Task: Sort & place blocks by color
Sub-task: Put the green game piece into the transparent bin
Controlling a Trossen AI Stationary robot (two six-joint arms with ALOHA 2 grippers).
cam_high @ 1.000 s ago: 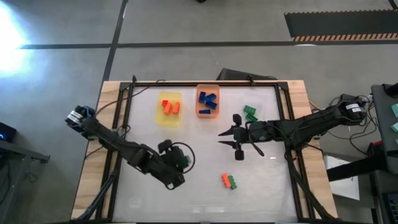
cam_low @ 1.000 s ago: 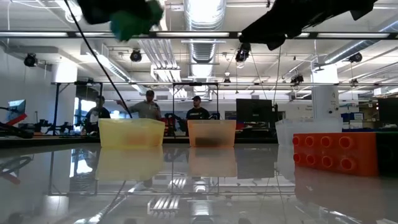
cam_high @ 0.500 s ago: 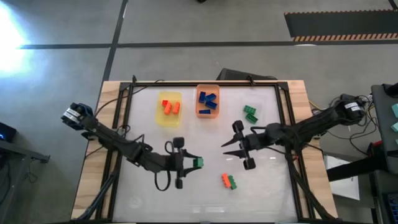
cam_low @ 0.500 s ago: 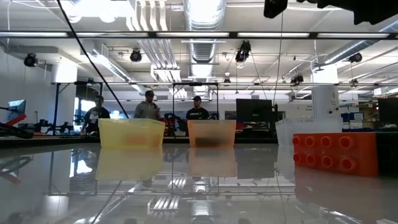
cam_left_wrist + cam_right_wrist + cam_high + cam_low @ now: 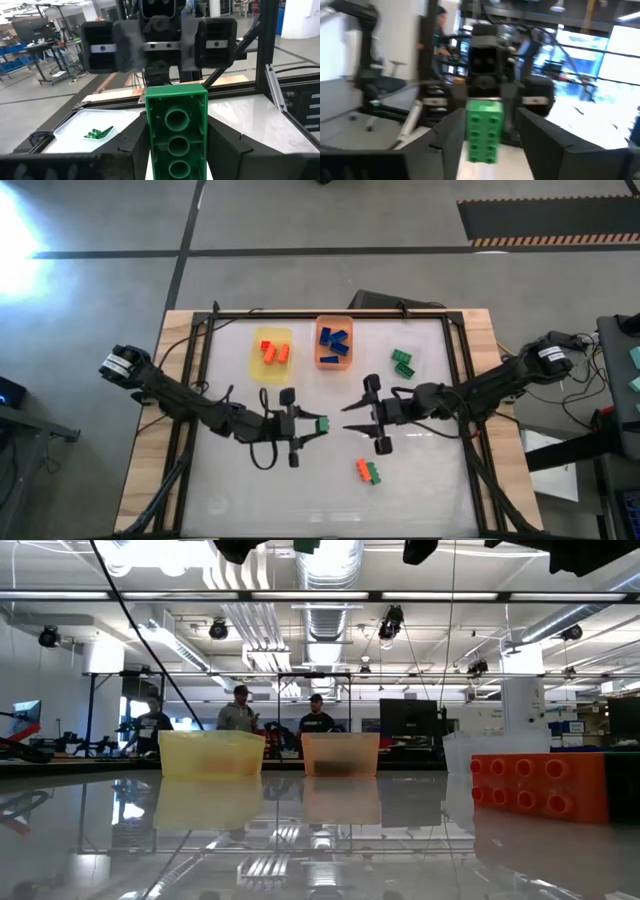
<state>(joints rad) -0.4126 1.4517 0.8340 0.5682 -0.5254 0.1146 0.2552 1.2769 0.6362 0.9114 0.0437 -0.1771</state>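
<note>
A green block (image 5: 320,424) hangs high over the table's middle with my left gripper (image 5: 310,425) shut on it. The left wrist view shows the block's hollow underside (image 5: 176,130), and the right wrist view shows its studded face (image 5: 482,130). My right gripper (image 5: 350,418) faces it from the table's right side, open, its fingertips a short way off the block. An orange block and a green block (image 5: 366,471) lie together on the table nearer the front edge. My left gripper pinches the green block's two long sides (image 5: 148,145) between its two fingers. The fingers come level from the table's left side. The block stands on end across them, lifted well clear of the table, studs turned toward my right gripper.
At the back stand a yellow tray (image 5: 272,370) with orange blocks, an orange tray (image 5: 334,362) with blue blocks and a clear tray (image 5: 418,352) with green blocks. A black frame (image 5: 330,315) runs around the white tabletop. People stand in the room beyond.
My left gripper has swung up from pointing down to level and gone toward the table's right with the green block, which now stands clear above the table. My right gripper has tipped up to near level and moved toward the table's left, closer to the block.
</note>
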